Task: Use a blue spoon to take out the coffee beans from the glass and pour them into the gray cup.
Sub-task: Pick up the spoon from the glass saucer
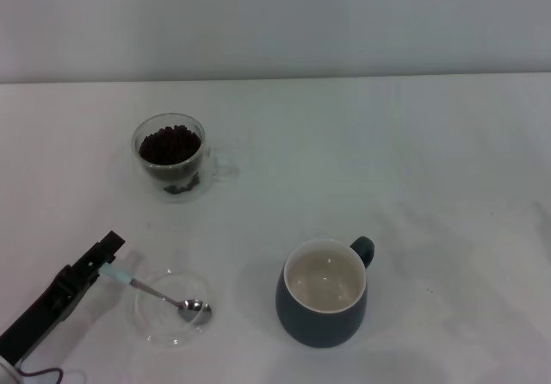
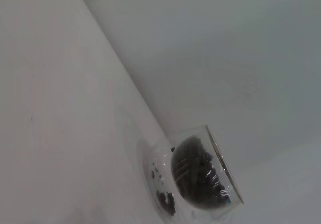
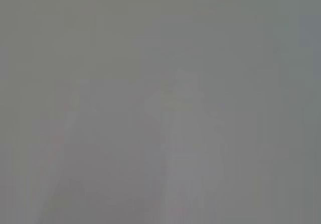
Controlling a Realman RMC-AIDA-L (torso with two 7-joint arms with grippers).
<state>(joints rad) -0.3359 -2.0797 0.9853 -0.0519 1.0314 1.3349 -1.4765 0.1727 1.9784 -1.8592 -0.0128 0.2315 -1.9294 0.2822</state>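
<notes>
My left gripper (image 1: 105,259) sits at the near left of the table (image 1: 430,160), at the handle end of the spoon (image 1: 159,294). Its bowl rests in the saucer (image 1: 172,308). Behind them stands the glass (image 1: 172,156) with beans (image 1: 170,145) inside. The cup (image 1: 324,292) stands to the right of the saucer.

Small clear double-walled glass (image 1: 170,157): smooth, glossy, transparent, with highlights on its wall. Dark brown roasted coffee beans (image 1: 169,145): faintly shiny. Slim pale blue spoon (image 1: 159,295): matt handle, polished silver metal bowl. Flat clear glass saucer (image 1: 172,308): glossy. Rounded dark grey-teal ceramic cup (image 1: 323,294): smooth glaze, cream-white inside. Black left tool (image 1: 107,252): matt finish. White table (image 1: 430,186): matt, smooth.
</notes>
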